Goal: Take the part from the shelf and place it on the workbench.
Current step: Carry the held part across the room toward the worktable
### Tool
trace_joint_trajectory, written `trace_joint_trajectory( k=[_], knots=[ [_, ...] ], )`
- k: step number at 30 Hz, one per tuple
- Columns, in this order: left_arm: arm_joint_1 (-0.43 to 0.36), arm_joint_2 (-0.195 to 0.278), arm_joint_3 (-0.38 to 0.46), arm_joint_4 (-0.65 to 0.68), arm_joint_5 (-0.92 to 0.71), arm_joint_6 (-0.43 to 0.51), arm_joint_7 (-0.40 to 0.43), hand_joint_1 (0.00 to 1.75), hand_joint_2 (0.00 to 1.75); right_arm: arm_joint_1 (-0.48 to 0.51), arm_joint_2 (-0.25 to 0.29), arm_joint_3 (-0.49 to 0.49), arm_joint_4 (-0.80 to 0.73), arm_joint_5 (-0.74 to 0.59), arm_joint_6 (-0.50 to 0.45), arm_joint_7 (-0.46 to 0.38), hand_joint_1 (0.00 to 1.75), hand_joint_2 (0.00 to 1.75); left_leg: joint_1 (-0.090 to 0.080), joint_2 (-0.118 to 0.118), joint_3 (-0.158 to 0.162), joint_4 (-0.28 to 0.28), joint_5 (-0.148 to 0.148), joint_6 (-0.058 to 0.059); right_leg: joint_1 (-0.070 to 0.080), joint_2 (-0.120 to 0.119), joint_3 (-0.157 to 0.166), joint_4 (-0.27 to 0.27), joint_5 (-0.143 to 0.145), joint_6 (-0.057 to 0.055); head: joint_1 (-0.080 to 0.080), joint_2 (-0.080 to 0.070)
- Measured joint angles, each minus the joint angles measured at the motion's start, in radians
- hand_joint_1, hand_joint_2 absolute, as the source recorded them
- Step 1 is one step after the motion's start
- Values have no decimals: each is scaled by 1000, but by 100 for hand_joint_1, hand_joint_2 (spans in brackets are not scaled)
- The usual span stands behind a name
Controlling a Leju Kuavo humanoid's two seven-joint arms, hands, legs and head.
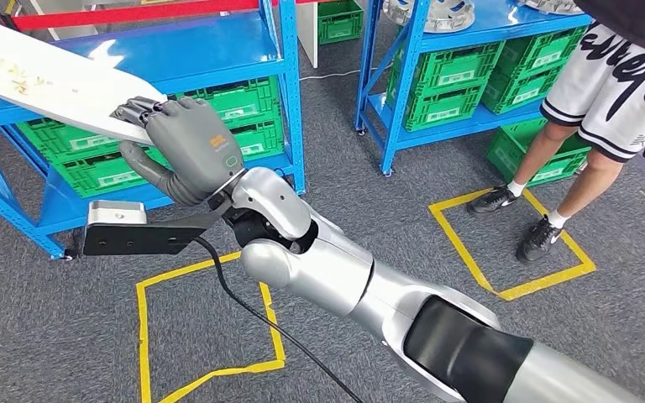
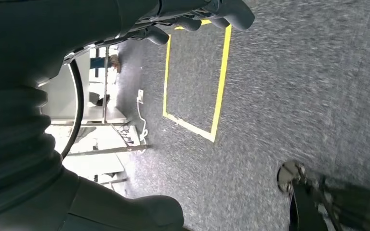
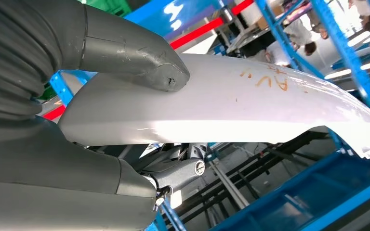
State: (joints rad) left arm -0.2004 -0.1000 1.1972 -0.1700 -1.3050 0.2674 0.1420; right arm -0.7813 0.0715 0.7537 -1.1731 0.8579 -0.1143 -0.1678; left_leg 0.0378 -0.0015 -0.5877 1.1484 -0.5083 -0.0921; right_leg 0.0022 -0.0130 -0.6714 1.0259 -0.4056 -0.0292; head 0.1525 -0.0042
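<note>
Silver arm [image 1: 361, 285], grey orange-marked hand [image 1: 186, 147]

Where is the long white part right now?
In the head view it is upper left: the white part is gripped by the right hand, in front of the blue shelf with green crates.

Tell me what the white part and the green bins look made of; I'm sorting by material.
The white part, held by the right hand, looks like glossy painted or moulded plastic: smooth curved skin with bright highlights. It could be coated metal. The green bins look like matte moulded plastic, with ribbed, slotted walls.
</note>
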Motion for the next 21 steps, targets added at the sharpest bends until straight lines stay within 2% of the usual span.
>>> trace_joint_trajectory(
  k=[1,2,4,5,6,7,9,10,11,12,13,14,15,16,17,18,19,20,21],
  knots=[
    [1,-2,1,0,5,0,-5,0,175,-1,1,1,0,-3,1,-5,175,175,1,-1,32,-49,-19,3,1,1,-13,12,5,6,1,0],
    [4,-2,2,0,10,0,-11,0,175,-2,3,2,0,-5,2,-8,175,175,0,-2,48,-80,-39,12,4,2,-23,19,12,10,2,0],
    [13,-2,4,-1,18,0,-18,0,175,-2,6,7,1,-6,5,-11,175,175,-2,-1,40,-89,-35,44,4,3,-31,20,27,16,5,0],
    [19,-2,4,-1,19,0,-21,0,175,-1,7,10,1,-7,8,-11,175,175,-3,0,31,-88,-26,57,2,3,-36,25,20,20,5,0],
    [24,-2,6,-1,20,0,-22,0,175,-1,9,13,2,-8,11,-10,175,175,-4,1,20,-88,-15,69,0,4,-45,44,-8,25,5,0],
    [29,-2,7,-1,21,0,-23,0,175,-1,10,15,2,-8,14,-8,175,175,-4,3,6,-88,-4,78,-2,5,-57,84,-55,30,5,0],
    [34,-2,10,-1,22,0,-23,0,175,-1,15,20,2,-9,16,-6,175,175,-7,3,-25,-88,22,87,-2,6,-86,211,-163,34,7,0],
    [36,-2,11,-1,23,0,-24,0,175,-1,17,22,2,-9,17,-6,175,175,-9,3,-42,-87,34,88,-1,6,-93,272,-191,33,7,0],
    [38,-3,12,-1,24,0,-24,0,175,0,18,24,2,-9,17,-6,175,175,-11,3,-59,-87,47,88,0,7,-89,313,-194,29,7,0],
    [40,-3,13,-1,24,0,-24,0,175,0,18,26,2,-9,17,-5,175,175,-14,3,-74,-87,59,88,2,7,-69,321,-175,22,7,0],
    [41,-3,15,-1,25,0,-24,0,175,0,19,27,2,-9,17,-5,175,175,-17,3,-87,-86,71,88,6,8,-31,295,-146,14,7,0],
    [41,-3,16,-1,26,0,-24,0,175,-1,21,28,2,-9,17,-5,175,175,-18,3,-98,-86,82,87,11,9,25,236,-128,2,7,0],
    [42,-5,18,0,26,0,-24,0,175,-3,25,28,2,-9,17,-5,175,175,-21,3,-106,-87,93,85,18,10,89,154,-131,-12,7,0],
    [42,-7,19,0,26,0,-24,0,175,-5,29,28,1,-9,17,-5,175,175,-20,4,-110,-89,103,81,24,11,143,79,-145,-20,7,0],
    [42,-8,19,0,26,0,-24,0,175,-7,32,28,0,-9,17,-6,175,175,-18,4,-111,-93,114,76,29,12,179,23,-160,-25,7,0],
    [42,-9,19,-1,26,1,-24,0,175,-8,34,28,0,-9,17,-6,175,175,-17,5,-112,-99,126,69,32,12,192,-7,-168,-26,9,0],
    [43,-9,19,-1,26,1,-24,0,175,-8,35,29,0,-9,18,-5,175,175,-15,5,-112,-108,139,62,33,12,189,-17,-159,-25,10,0],
    [44,-9,20,-1,27,1,-24,0,175,-7,37,29,0,-7,21,-3,175,175,-14,5,-116,-109,140,57,31,10,182,-24,-145,-26,12,0],
    [46,-9,20,0,28,1,-27,0,175,-3,40,30,-2,-2,28,1,175,175,-16,4,-123,-98,123,53,28,9,172,-31,-131,-29,11,0]
  ],
)
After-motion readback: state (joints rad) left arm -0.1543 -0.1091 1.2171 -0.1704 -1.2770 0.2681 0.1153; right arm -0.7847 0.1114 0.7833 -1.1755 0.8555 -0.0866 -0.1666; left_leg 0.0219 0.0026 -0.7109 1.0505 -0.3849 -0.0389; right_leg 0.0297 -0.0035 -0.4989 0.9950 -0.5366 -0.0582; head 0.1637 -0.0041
